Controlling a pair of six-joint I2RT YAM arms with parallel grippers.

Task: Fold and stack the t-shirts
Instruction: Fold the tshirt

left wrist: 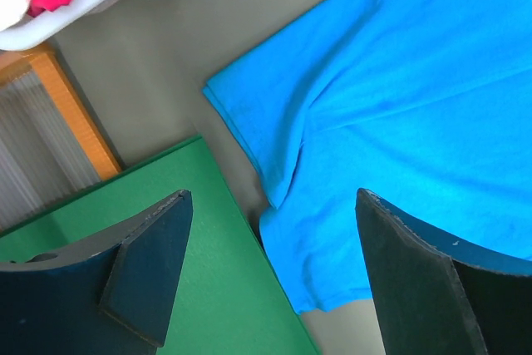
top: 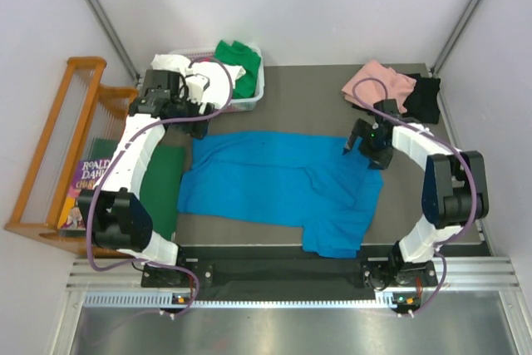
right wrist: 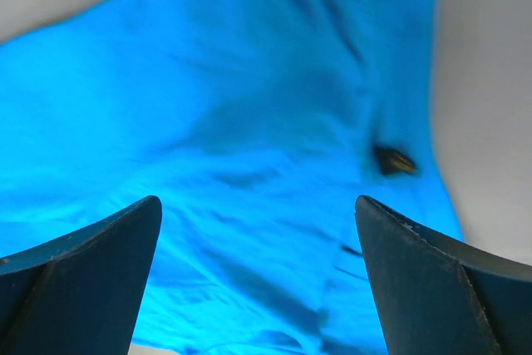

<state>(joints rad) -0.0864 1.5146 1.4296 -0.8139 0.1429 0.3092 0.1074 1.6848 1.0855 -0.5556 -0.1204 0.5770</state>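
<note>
Blue t-shirt (top: 283,189) lies spread flat on the table, just on the near side of the white basket (top: 253,99), and it stretches from there well to the right. Its long axis runs left to right, so one short end is close below the basket and the other end is far to the right of it. At that far end one part of the cloth hangs toward the near edge (it seems to be a sleeve, but this cannot be said for sure).

The left gripper (top: 198,128) hovers just in front of the basket, above the shirt's far left corner. Its jaws are spread wide and nothing is between them. In the left wrist view this corner lies directly under the opening, beside the green board (left wrist: 166,230).

The right gripper (top: 357,145) hangs well to the right of the basket, above the far right corner, with its jaws also spread wide and empty. Each arm is therefore nearer to its own end, and the coming move probably calls for both to take the far edge together.

Counted, there are at least six t-shirts: the blue one, a white one, a green one and a red one in the basket, and a pink one (top: 378,85) touching a black one (top: 426,97) far to the right of the basket.
</note>
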